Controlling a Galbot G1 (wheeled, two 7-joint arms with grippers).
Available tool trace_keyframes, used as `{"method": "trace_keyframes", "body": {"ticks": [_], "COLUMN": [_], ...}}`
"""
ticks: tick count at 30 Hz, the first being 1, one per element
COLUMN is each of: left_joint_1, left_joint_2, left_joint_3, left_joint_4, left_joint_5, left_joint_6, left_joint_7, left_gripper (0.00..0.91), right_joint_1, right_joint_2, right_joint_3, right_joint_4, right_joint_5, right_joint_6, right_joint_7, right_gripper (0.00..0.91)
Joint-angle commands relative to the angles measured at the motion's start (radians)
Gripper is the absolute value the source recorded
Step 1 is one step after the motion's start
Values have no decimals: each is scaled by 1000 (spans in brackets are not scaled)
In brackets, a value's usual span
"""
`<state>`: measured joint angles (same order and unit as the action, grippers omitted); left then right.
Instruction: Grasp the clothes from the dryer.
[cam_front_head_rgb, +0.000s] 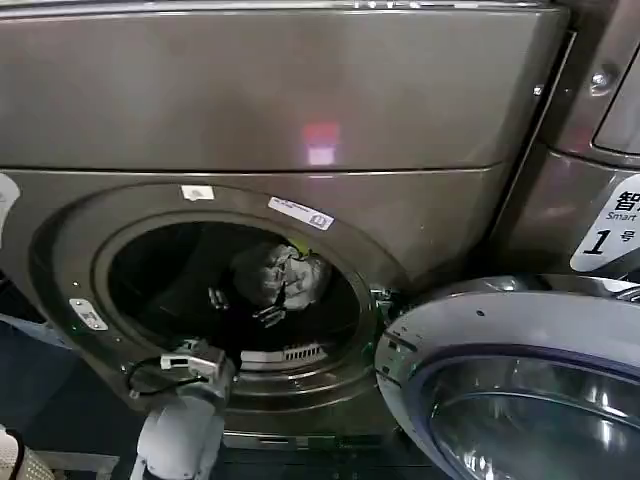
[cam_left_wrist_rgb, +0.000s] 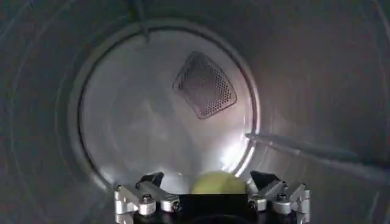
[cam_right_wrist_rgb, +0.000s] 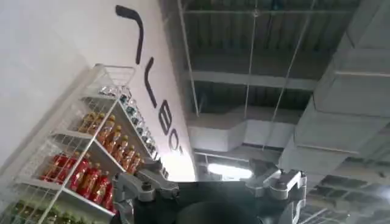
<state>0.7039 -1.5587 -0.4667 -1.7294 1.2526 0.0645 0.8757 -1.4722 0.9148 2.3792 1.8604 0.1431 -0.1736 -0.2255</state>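
Our left gripper (cam_front_head_rgb: 245, 305) sits inside the dark drum at the centre of the head frame, fingers spread wide, with the whitish-grey bundle (cam_front_head_rgb: 275, 272) just above it and a yellow-green bundle (cam_left_wrist_rgb: 218, 182) between the fingers low in the left wrist frame. Around it the dryer (cam_front_head_rgb: 300, 110) fills the frame. Our right gripper (cam_right_wrist_rgb: 207, 182) points at a ceiling, spread apart, beside a bottle rack (cam_right_wrist_rgb: 91, 158).

A white corner label (cam_front_head_rgb: 607, 235) on the machine at the right is showing a large "1", the word "Smart" and Chinese characters partly cut off. Two small white stickers (cam_front_head_rgb: 300, 212) above the dryer (cam_front_head_rgb: 270, 110) porthole are carrying print too small to read. Large dark lettering (cam_right_wrist_rgb: 155, 91) is running along the white wall, not legible.
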Motion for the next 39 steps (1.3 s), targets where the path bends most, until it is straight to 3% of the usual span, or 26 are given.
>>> {"method": "trace_keyframes", "body": {"ticks": [1,7,16,39], "left_joint_1": [-184,-246,-312,-597], "left_joint_2": [-55,-46,-27,-45], "left_joint_3": [-77,-57,-37,-113], "left_joint_4": [195,288,425,898], "left_joint_5": [215,186,172,206], "left_joint_6": [-150,-173,-130,-121], "left_joint_7": [393,465,466,430], "left_gripper": [907,907,907,907], "right_joint_1": [-2,-7,-8,-5], "right_joint_2": [4,6,9,14], "right_joint_3": [-3,-4,-8,-28], "right_joint_4": [12,12,11,26], "right_joint_5": [0,9,15,32], "right_joint_6": [0,1,0,-5], "right_joint_7": [-4,-12,-14,-22], "right_gripper": [907,907,907,907]}}
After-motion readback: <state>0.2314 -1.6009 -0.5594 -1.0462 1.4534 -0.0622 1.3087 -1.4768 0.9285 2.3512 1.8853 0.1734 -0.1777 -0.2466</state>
